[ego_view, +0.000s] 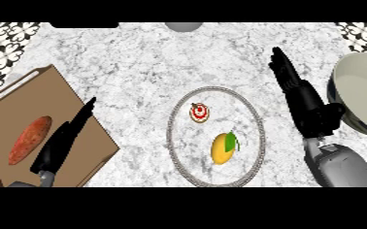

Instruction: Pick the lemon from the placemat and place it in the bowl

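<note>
The lemon [224,148] lay untouched on the placemat [252,126]; the right hand [301,94], fingers straight, should descend from directly above before closing.

Even, bright, diffuse light over the pale marble desk [136,63]; no glare. No shadows show beside the lemon [224,148] or under the board [72,121]. The black hands [290,77] read as near-silhouettes with little surface detail.
</note>
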Controlling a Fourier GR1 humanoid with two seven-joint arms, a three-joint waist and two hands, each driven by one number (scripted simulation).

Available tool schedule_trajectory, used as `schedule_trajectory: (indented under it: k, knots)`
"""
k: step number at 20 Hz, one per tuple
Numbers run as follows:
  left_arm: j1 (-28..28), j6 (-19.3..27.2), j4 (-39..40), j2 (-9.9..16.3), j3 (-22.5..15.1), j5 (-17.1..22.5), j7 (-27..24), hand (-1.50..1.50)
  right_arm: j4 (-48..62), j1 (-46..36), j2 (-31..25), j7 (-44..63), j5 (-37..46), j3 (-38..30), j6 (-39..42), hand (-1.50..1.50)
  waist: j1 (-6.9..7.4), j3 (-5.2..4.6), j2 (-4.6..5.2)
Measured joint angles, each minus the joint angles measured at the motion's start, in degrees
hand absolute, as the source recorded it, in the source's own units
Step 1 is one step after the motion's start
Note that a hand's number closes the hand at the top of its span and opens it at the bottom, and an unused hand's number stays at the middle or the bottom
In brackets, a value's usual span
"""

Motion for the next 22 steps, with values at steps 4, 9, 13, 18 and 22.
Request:
schedule_trajectory:
  k: [4,9,13,18,22]
  knots:
    - [-1.63,2.12,-2.99,-2.71,2.08,1.26,-0.41,0.00,1.90,2.42,5.24,3.47,6.81,4.60,-8.14,1.50,-0.09,-0.51,0.13]
    - [-3.85,5.58,-5.12,-7.79,4.03,3.61,-2.02,0.00,7.28,6.37,5.28,8.73,19.53,7.15,-20.89,-1.50,-2.10,-1.44,-0.30]
    - [-4.45,6.93,-5.54,-10.11,5.33,5.23,-2.72,0.00,5.99,10.28,13.13,5.10,27.82,7.75,-37.47,-1.50,-3.34,-1.10,-0.53]
    - [-5.48,8.37,-5.36,-13.04,4.72,5.06,-3.61,0.00,4.19,15.95,19.48,1.37,40.54,14.08,-51.30,-1.50,-2.80,-0.99,-0.26]
    - [-6.25,8.58,-5.00,-13.73,4.86,4.86,-4.06,0.00,3.40,20.95,21.18,5.01,50.30,15.85,-55.47,-1.50,-2.64,-1.09,-0.05]
